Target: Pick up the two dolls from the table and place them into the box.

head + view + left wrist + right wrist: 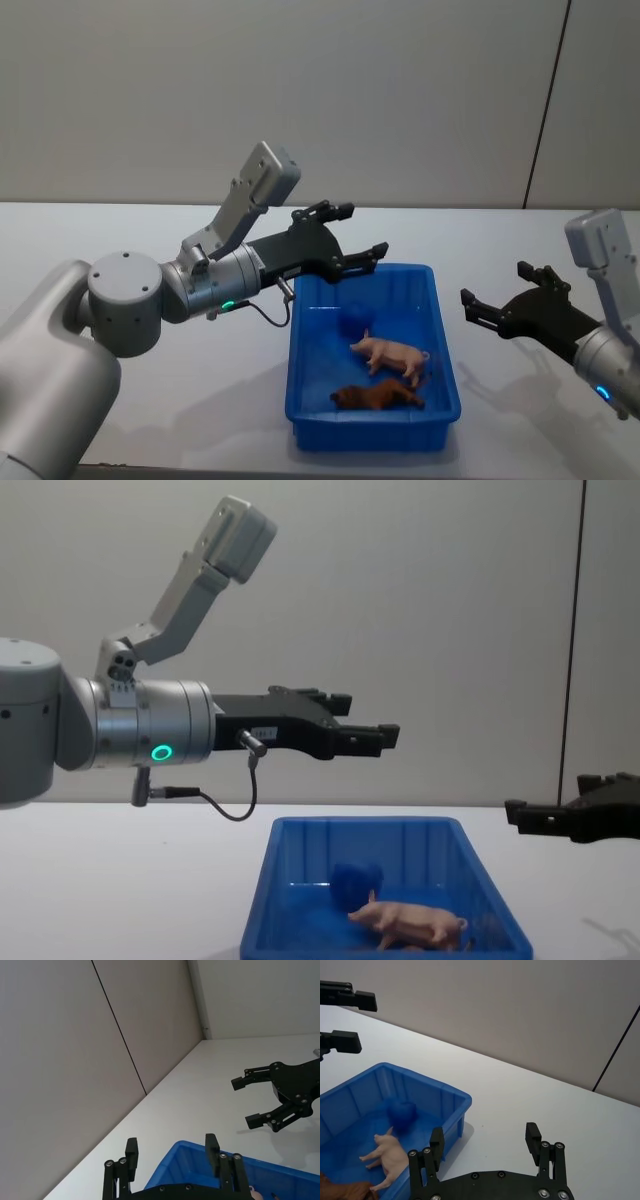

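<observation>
The left gripper hangs empty with fingers spread above the far left corner of the blue box. Inside the box lie the blue figure toward the far end, the pink pig mid-floor and the brown animal by the near wall. The right gripper, also spread and empty, hovers over the tabletop beside the box's right wall.

3 dolls, 1 box

Blue figure blurred, shape unclear

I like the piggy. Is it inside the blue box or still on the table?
Inside. The pale pink plastic pig lies on the floor of the bright blue plastic box.
</observation>
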Controlling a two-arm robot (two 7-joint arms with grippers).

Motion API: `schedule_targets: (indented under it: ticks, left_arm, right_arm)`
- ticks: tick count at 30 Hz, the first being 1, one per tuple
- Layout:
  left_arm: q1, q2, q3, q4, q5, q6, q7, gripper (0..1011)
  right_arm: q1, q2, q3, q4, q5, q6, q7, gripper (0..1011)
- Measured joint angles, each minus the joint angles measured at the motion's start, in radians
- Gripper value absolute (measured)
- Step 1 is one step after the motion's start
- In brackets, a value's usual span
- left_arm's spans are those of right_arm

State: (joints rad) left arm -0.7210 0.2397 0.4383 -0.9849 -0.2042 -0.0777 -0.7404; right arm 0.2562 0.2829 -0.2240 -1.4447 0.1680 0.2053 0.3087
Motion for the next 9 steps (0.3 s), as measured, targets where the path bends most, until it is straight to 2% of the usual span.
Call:
schedule_targets:
  ticks: [6,9]
  left_arm:
    - [0.037,0.019,0.004,-0.063,-0.008,-0.001,0.035,970]
    - [0.049,0.026,0.006,-0.085,-0.011,-0.001,0.047,1001]
  right_arm:
    - [0.0,0.0,0.0,0.0,0.0,0.0,0.0,1001]
    - [0.0,0.0,0.0,0.0,0.0,0.0,0.0,1001]
